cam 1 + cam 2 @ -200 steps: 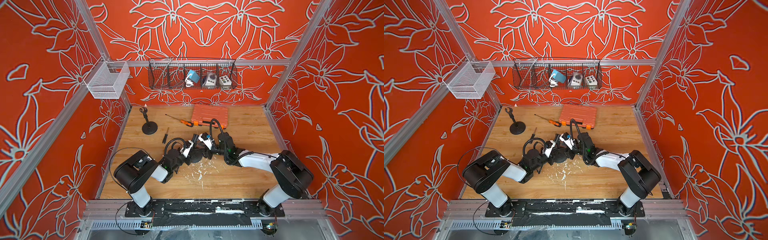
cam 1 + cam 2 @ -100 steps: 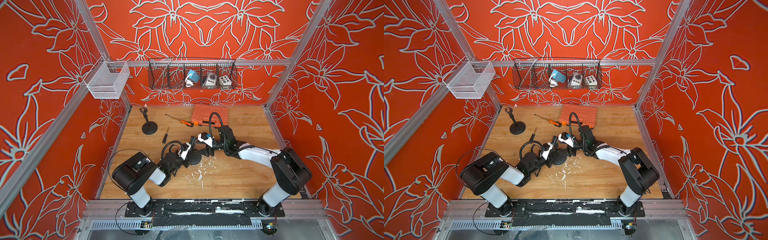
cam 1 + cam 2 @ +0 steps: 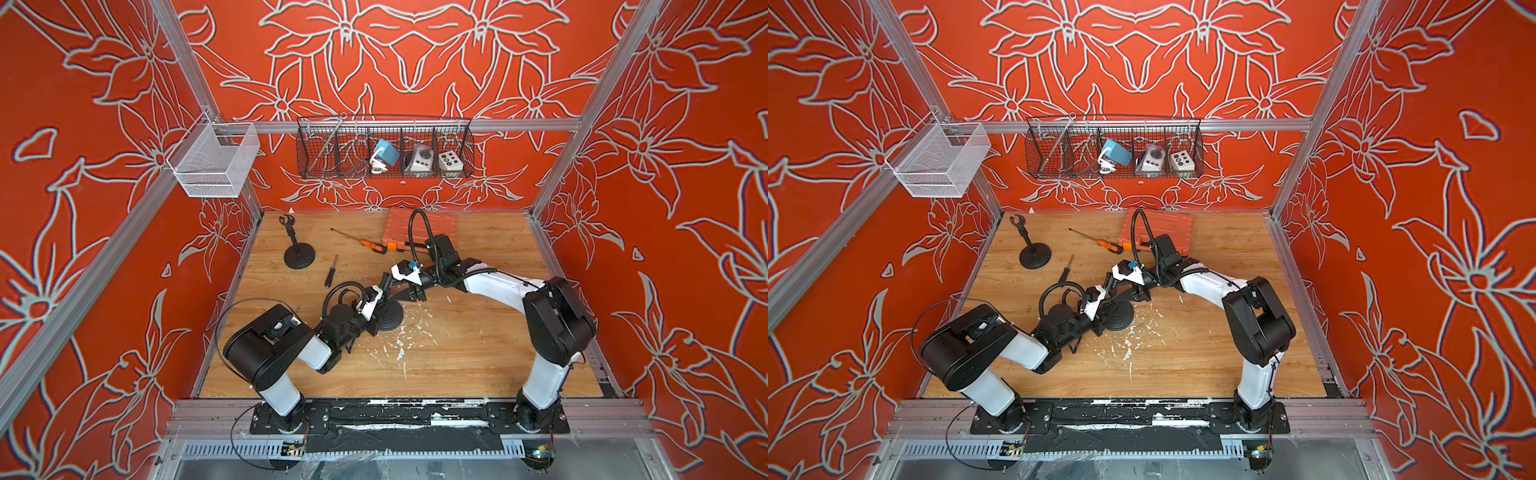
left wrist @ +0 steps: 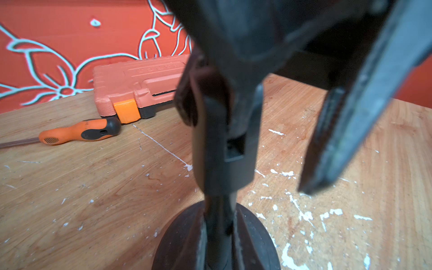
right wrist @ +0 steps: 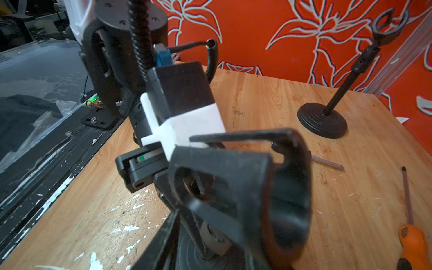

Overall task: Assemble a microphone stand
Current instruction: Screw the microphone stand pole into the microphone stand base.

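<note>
A black microphone stand stands upright mid-table on its round base (image 3: 391, 320) (image 3: 1121, 319) (image 4: 257, 236). My left gripper (image 3: 379, 311) (image 3: 1099, 311) (image 4: 219, 233) is shut on the stand's thin pole just above the base. At the pole's top sits the black microphone clip (image 5: 252, 187) (image 3: 387, 285), on a slotted joint (image 4: 231, 149). My right gripper (image 3: 398, 291) (image 3: 1122, 291) (image 5: 210, 243) straddles the clip. One of its fingers (image 4: 339, 131) hangs clear of the joint. Whether the jaws press on the clip is hidden.
A second, assembled stand (image 3: 298, 253) (image 3: 1034, 257) (image 5: 325, 117) stands at the back left. A small black screwdriver (image 3: 331, 272), an orange screwdriver (image 3: 374, 246) (image 4: 77, 133) (image 5: 411, 238) and an orange case (image 3: 432, 226) (image 4: 140, 79) lie behind. Wire baskets (image 3: 384, 149) hang on the walls.
The right arm's wrist has swung toward the back of the table while its gripper stayed by the clip. The left gripper still holds the pole in the same place.
</note>
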{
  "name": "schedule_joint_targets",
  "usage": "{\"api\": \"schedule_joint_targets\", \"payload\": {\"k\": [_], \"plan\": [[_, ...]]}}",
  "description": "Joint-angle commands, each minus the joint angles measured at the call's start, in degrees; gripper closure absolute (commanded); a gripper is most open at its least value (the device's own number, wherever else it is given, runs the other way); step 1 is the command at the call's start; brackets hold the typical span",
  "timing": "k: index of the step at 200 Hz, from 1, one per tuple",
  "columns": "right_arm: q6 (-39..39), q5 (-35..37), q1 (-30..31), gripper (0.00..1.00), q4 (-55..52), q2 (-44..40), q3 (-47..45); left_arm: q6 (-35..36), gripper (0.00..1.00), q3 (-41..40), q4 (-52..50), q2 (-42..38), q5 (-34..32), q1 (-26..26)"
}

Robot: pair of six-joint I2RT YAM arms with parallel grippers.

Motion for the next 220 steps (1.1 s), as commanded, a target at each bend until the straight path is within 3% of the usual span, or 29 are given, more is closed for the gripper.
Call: {"api": "schedule_joint_targets", "payload": {"k": [1, 39, 46, 57, 78, 107, 117, 174, 220], "plan": [[-7.9, -5.3, 0.1, 0.6, -8.1, 1.6, 2.3, -0.4, 0.9, -0.5, -1.0, 0.5, 0.9, 0.0], [-4.5, -5.1, 0.1, 0.63, -5.0, 2.0, 1.5, -0.5, 0.88, -0.2, -0.5, 1.5, 1.0, 0.0], [-2.9, -4.8, 0.2, 0.75, -2.9, 1.8, 0.5, -0.6, 0.88, -0.2, -0.5, 1.7, 1.0, 0.0], [-0.6, -4.0, 0.2, 0.85, 0.5, 1.4, -1.1, -0.6, 0.88, 0.0, -0.3, 2.2, 1.1, 0.0], [4.0, -2.3, 0.4, 0.87, 5.7, 0.5, -3.7, -0.9, 0.88, 0.0, 1.0, 3.3, 1.3, 0.0], [12.4, 3.3, 1.2, 1.0, 15.4, -1.2, -8.7, -1.3, 0.86, 0.0, 1.6, 3.5, 1.5, 0.0], [15.9, 4.9, 1.5, 1.0, 18.0, -1.7, -9.9, -1.4, 0.83, 0.0, 1.5, 3.2, 1.7, 0.0], [32.8, 27.7, 6.2, 1.0, 30.8, -6.8, -21.3, -1.4, 0.72, 1.5, -2.7, -1.8, 1.0, -0.1], [41.2, 45.2, 11.7, 1.0, 33.9, -10.0, -27.4, -2.0, 0.73, 2.2, -2.4, -5.2, -1.4, 0.1]]}}
